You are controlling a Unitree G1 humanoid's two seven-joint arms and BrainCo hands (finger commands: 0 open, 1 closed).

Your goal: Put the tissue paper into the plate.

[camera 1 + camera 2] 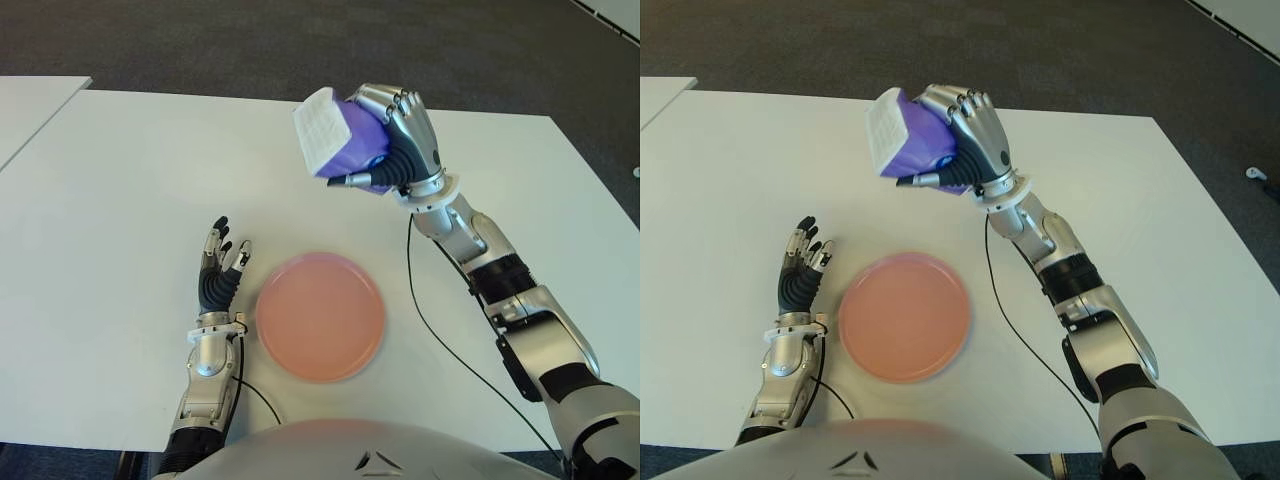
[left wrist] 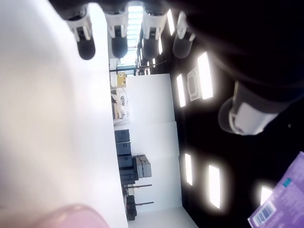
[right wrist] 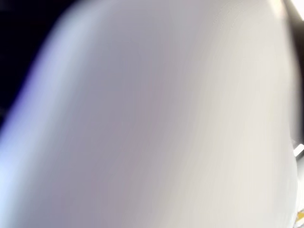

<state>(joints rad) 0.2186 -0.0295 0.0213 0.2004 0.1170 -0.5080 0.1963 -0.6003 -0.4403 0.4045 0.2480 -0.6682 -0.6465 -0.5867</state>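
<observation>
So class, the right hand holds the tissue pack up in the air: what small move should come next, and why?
Probably carry it toward the robot and down over the plate. The right hand grips the tissue pack above the table, beyond the plate's far rim, and the plate holds nothing. The left hand shows open beside the plate's left.

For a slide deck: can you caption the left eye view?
Right hand holds the purple tissue pack above the white table, beyond the pink plate; open left hand beside the plate.
</observation>
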